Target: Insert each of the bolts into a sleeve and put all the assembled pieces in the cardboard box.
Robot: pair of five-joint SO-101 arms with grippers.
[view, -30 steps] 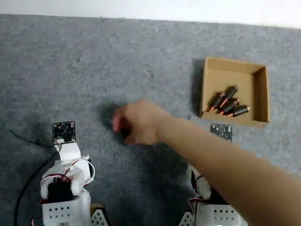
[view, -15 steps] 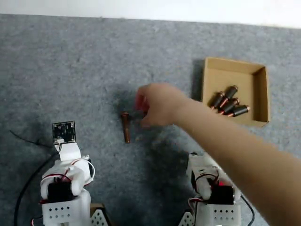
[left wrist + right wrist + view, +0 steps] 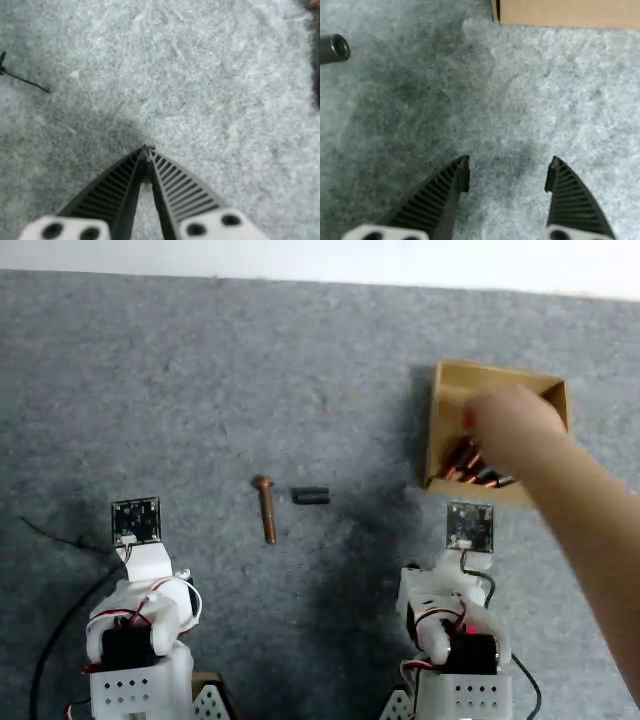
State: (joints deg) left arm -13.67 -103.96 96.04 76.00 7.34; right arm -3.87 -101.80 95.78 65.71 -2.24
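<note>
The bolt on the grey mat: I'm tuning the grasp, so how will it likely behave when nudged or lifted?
The bolt looks like rigid metal, so it likely won't bend. Its round shaft could roll if pushed sideways, though the wider head and the fuzzy mat probably curb that. Being thin and smooth, it may slip in a loose grip.

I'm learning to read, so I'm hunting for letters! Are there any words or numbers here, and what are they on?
No text can be read anywhere.
cardboard box: plain walls, no print to be seen.
bolt and sleeve: no marks to be seen.
square board on the left arm and square board on the right arm: tiny specks, too small to read.
</note>
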